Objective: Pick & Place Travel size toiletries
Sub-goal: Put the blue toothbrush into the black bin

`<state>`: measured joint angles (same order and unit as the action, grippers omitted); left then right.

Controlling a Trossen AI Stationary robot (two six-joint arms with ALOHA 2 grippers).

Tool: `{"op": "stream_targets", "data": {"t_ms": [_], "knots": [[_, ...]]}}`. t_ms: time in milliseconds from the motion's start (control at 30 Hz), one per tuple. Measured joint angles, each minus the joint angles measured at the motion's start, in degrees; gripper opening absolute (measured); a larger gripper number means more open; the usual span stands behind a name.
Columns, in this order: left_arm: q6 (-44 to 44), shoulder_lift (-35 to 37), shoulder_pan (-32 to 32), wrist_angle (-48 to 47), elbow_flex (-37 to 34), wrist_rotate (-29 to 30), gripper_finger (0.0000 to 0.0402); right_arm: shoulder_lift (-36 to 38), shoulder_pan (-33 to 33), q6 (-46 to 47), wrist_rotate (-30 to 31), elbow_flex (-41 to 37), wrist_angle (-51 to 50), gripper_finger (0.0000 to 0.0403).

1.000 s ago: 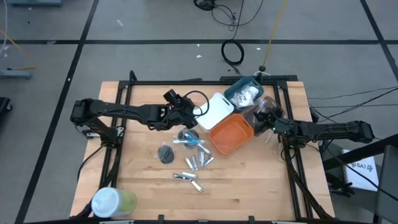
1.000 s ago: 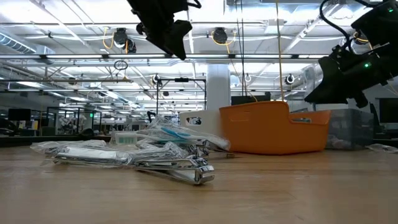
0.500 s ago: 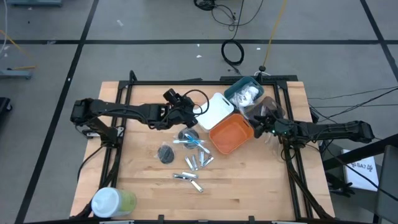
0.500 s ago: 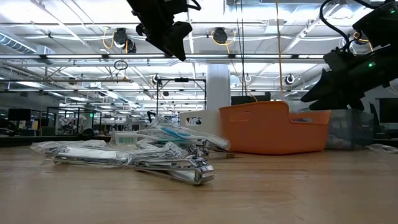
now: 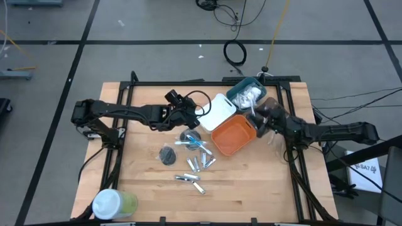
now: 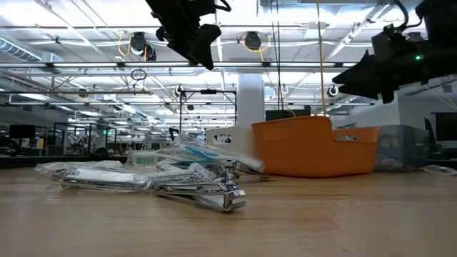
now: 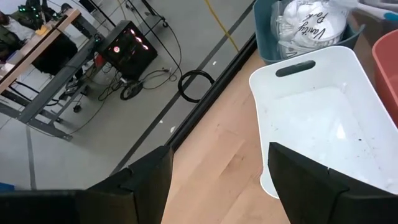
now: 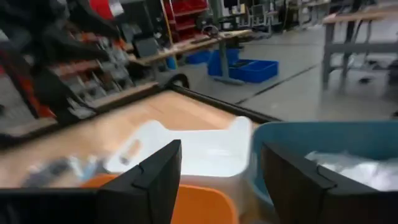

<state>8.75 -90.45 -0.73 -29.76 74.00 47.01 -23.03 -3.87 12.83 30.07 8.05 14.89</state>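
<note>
Toiletries: we see the pile (image 5: 191, 154) near the middle of the bench, just toward the front edge from the bins; nothing holds it.
Silver tubes: we count a few (image 5: 200, 164) lying flat and close together, their long axes pointing different ways; one more (image 5: 186, 178) lies nearly parallel to the front edge.
Blue-white sticks: we find them (image 5: 196, 145) at the back of the pile, long axes crossing one another, roughly left to right.
Grey disc: it (image 5: 168, 154) lies flat at the pile's left side.
Left gripper: we see it (image 5: 188, 118) above the bench just behind the pile, beside the white bin (image 5: 217, 112); its fingers (image 7: 311, 180) are spread apart and carry nothing.
Right gripper: it (image 5: 256, 119) hangs over the meeting of the orange bin (image 5: 231, 135) and the teal bin (image 5: 246, 93); fingers (image 8: 292, 180) parted, nothing between them.
Teal bin: we see white packets (image 7: 308, 25) inside.
Cylinder: a white-and-green one (image 5: 113, 204) lies at the front left corner.
</note>
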Motion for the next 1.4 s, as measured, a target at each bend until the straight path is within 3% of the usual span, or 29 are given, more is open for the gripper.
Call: {"op": "stream_targets", "data": {"t_ms": [167, 367, 533, 633, 800, 1067, 1400], "knots": [[1.0, 0.0, 0.0, 0.0, 0.0, -0.6, 0.0257, -8.0, -5.9, -3.5, 0.1, 9.3, -11.1, 0.0186], [2.5, 0.0, 0.0, -0.1, 0.0, -0.7, 0.0257, -24.6, -14.4, -3.2, -0.3, 22.4, -29.3, 0.0176], [2.6, 0.0, 0.0, -0.1, 0.0, -0.7, 0.0257, -35.9, -18.9, -3.5, -0.6, 27.1, -31.4, 0.0193], [2.6, 0.0, 0.0, -0.2, 0.0, -0.7, 0.0257, -39.2, -21.4, -2.3, -4.3, 28.6, -31.0, 0.0201], [2.6, 0.0, 0.0, -0.4, 0.0, -0.7, 0.0257, -41.7, -25.9, 0.1, -12.1, 28.9, -30.6, 0.0201], [2.6, 0.0, 0.0, -0.5, 0.0, -0.7, 0.0257, -42.3, -28.7, -1.6, -12.4, 28.9, -29.8, 0.0167], [2.6, 0.0, 0.0, -0.5, 0.0, -0.7, 0.0257, -38.4, -28.7, -3.6, -12.4, 28.9, -35.1, 0.001]]}}
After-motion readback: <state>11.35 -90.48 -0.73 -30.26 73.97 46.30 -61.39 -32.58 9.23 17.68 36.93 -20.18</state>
